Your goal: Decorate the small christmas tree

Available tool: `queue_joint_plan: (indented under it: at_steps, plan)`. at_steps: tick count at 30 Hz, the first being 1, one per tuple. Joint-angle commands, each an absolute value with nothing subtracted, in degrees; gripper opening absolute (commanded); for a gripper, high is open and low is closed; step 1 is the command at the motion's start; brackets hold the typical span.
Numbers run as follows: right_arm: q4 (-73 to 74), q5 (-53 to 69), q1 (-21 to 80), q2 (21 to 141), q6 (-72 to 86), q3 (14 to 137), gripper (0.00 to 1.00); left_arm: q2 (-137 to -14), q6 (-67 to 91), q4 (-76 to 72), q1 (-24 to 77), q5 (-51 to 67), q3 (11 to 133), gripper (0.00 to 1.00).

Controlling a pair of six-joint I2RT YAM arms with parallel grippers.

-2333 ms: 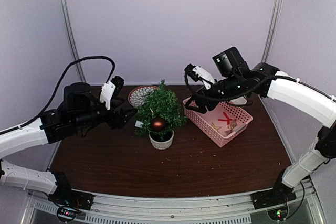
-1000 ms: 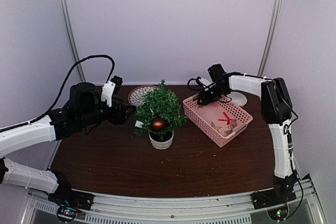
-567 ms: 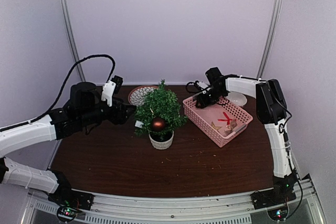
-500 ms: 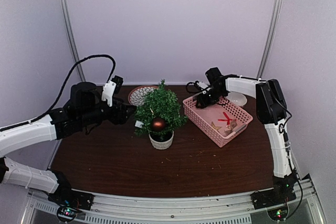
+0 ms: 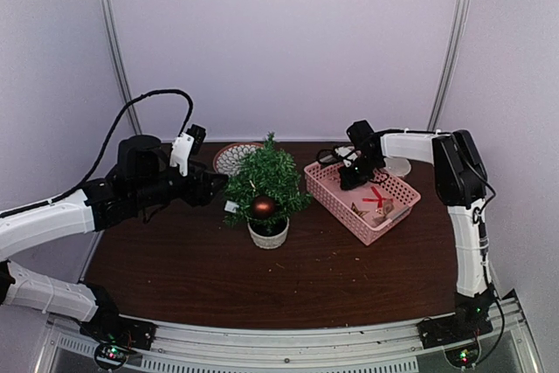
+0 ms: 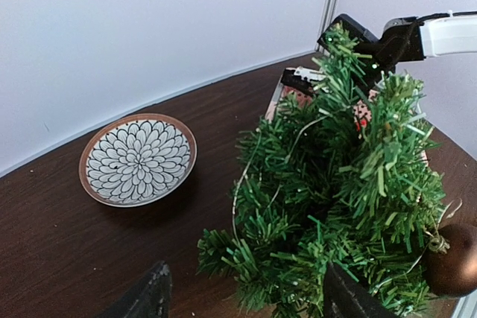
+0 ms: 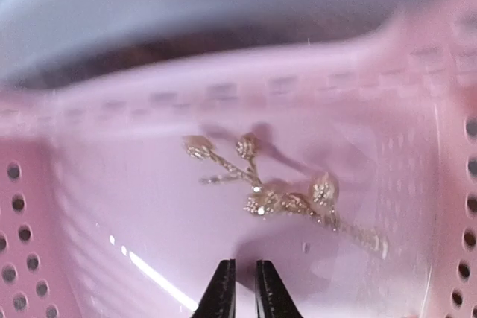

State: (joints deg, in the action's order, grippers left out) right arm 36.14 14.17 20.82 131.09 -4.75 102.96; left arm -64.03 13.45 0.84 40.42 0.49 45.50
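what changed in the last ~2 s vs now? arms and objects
The right gripper came down from above into the pink basket, and its jaws closed almost together. They hold nothing; the gold sprig lies just past the tips. The left gripper barely moved and stays open beside the tree. The tree, brown bauble, plate and basket are where they were.

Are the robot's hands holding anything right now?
No. The right gripper is nearly shut and empty, just short of a gold sprig in the pink basket. The left gripper is open by the tree.
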Motion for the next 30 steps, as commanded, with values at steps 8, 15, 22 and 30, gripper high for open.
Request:
queue_joint_plan:
  at_steps: [8, 15, 22, 30]
  plan:
    - [34.95, 15.84, 18.90, 114.10, -5.46, 86.49, 0.18, -63.23, 12.92, -1.32, 39.81, 1.53, 47.08, 0.70]
    - [33.59, 18.21, 18.83, 117.77, -9.90, 95.28, 0.42, -64.37, 13.01, -1.85, 39.73, 2.37, 47.66, 0.70]
    - [36.30, 22.15, 18.90, 125.62, -16.19, 104.49, 0.47, -63.77, 12.47, -0.81, 39.73, 2.07, 48.22, 0.70]
    - [38.66, 21.40, 18.81, 131.80, -20.35, 111.09, 0.65, -64.24, 13.31, -1.38, 39.71, 2.76, 47.78, 0.70]
